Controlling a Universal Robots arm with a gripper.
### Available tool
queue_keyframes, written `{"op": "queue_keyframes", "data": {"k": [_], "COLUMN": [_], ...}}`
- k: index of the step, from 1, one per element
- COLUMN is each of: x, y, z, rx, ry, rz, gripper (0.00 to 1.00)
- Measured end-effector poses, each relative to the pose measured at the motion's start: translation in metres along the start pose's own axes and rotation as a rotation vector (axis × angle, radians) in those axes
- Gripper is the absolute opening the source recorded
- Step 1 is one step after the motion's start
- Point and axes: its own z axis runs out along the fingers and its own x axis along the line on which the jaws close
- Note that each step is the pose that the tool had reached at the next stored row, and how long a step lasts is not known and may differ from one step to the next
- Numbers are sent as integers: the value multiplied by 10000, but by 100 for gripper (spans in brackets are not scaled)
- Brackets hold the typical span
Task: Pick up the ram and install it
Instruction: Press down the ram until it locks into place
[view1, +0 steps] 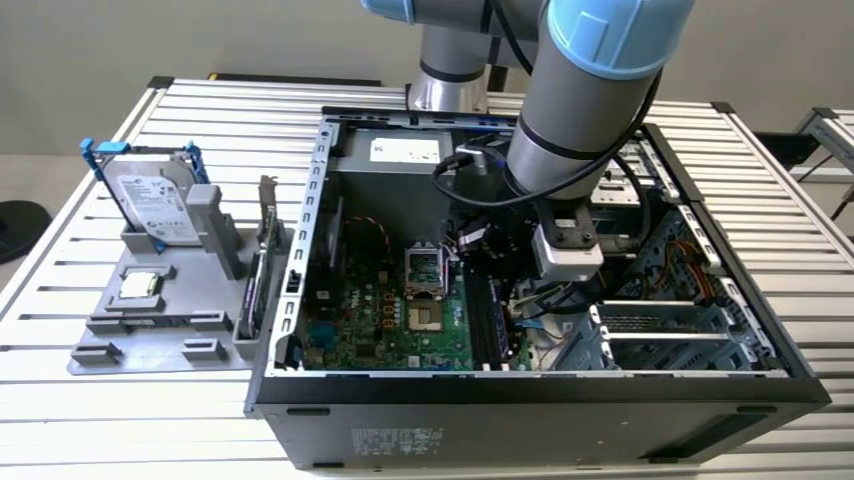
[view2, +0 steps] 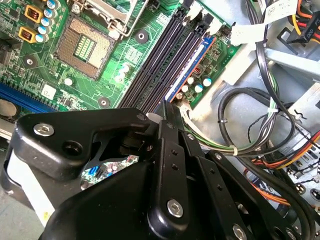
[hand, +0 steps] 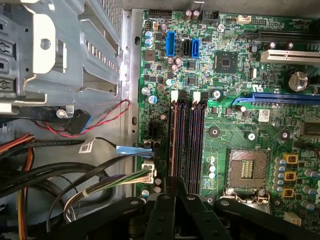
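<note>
My gripper (view1: 507, 285) reaches down into the open computer case (view1: 287, 300), over the motherboard's memory slots (hand: 192, 140). In both wrist views its black fingers are shut together, tips (view2: 167, 106) resting at the near end of the slot row, nothing visible between them. A long, thin, blue-edged strip (view2: 189, 70), apparently the ram, lies along the outermost slot on the cable side, running from the fingertips to the white latch (view2: 207, 22). In the first wrist view that slot (hand: 173, 140) shows a dark line, and I cannot tell how deep the strip sits.
Cable bundles (hand: 75, 175) crowd the space beside the slots, and the CPU socket (hand: 245, 167) lies on their other side. On the exterior view's left, a grey holder (view1: 160, 320) carries a silver hard drive (view1: 150, 205) and an upright card (view1: 267, 235).
</note>
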Motion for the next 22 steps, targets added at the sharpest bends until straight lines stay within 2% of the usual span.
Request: {"op": "queue_keyframes", "data": {"k": [10,22], "x": [0,0], "y": [0,0], "z": [0,0], "rx": [-2,-41], "ry": [0,-30], "rz": [-55,-2147], "gripper": [0,0]}}
